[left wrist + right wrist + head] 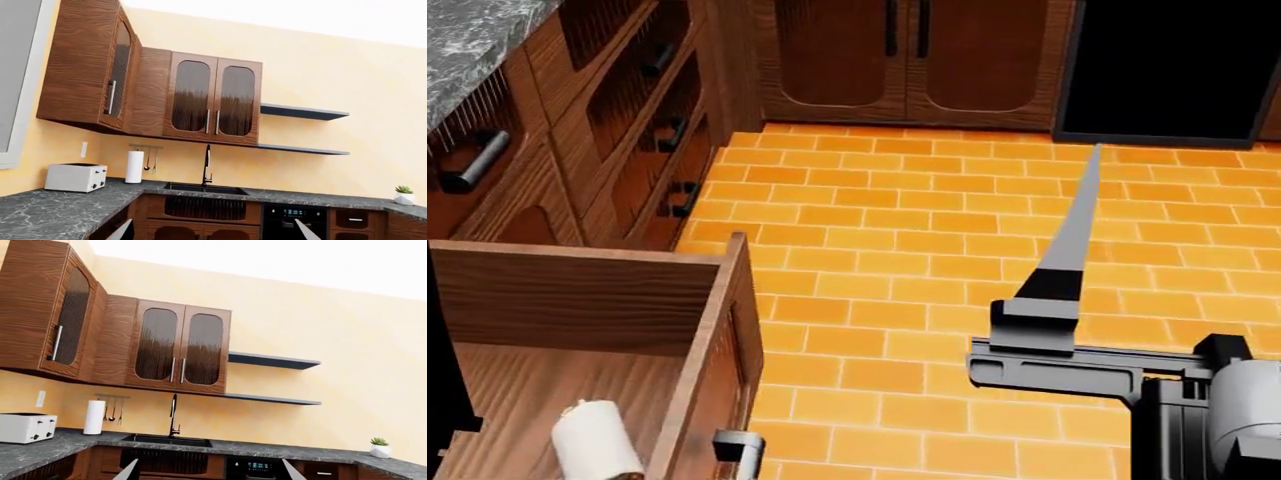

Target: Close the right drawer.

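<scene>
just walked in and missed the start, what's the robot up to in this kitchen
A two-armed robot in a simulated kitchen is meant to close the right drawer, which stands pulled out at the lower left of the head view with a white roll lying inside. Nothing is touching it yet. The right claw hangs over the orange tiled floor, apart from the drawer's front panel and silvery handle. Both wrist cameras point up at the wall cabinets, showing each claw's fingertips spread and empty.
</scene>
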`<state>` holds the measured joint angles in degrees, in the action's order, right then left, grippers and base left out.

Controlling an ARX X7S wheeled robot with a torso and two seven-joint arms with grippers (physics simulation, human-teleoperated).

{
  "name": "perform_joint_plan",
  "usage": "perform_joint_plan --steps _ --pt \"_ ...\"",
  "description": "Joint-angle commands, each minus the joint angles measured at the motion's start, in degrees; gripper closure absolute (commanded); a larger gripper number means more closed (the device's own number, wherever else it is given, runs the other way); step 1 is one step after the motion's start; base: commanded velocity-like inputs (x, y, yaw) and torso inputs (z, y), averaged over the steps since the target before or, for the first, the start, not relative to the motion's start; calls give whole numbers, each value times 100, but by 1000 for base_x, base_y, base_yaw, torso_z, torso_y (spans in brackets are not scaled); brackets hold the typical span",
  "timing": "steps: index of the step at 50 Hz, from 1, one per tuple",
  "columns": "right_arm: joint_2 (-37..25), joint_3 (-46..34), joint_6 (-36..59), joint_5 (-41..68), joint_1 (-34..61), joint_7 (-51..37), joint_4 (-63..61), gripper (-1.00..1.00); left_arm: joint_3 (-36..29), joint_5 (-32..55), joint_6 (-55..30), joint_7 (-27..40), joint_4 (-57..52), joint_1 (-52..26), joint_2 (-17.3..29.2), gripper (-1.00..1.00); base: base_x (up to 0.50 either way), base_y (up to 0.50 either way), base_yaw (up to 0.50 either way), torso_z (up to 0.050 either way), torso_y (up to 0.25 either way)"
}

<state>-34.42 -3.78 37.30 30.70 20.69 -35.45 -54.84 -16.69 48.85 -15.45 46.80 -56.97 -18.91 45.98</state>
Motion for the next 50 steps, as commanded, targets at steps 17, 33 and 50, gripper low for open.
perform_joint_plan --steps 17,33,50 --pt "-51 -101 -69 6 18 -12 50 -100 -44 36 81 29 46 -26 74 -100 499 28 0 0 0" --pt "26 126 -285 307 -71 -4 61 -100 -90 45 100 61 45 -67 92 -100 162 9 0 0 0" --pt "82 275 -443 346 -107 19 543 -100 -138 32 155 48 94 -50 110 -100 0 0 0 0 0"
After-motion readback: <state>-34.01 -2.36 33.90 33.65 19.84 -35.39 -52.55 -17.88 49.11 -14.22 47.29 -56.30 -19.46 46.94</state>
